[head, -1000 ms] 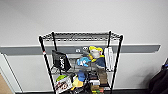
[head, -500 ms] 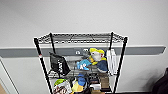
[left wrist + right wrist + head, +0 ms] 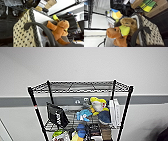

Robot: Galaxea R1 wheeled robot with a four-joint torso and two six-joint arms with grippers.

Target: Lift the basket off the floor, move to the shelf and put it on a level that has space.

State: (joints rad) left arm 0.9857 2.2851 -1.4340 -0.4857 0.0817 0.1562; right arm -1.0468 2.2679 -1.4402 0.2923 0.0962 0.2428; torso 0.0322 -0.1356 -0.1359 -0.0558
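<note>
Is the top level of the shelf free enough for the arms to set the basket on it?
Probably yes. The top level of the shelf looks bare, while the level below holds plush toys and a black bag. The basket rides beside the shelf with a brown teddy in it.

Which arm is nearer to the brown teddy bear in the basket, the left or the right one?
Probably right. From the right wrist the teddy bear lies close beside the handle of the basket; from the left wrist it sits farther across the basket.
</note>
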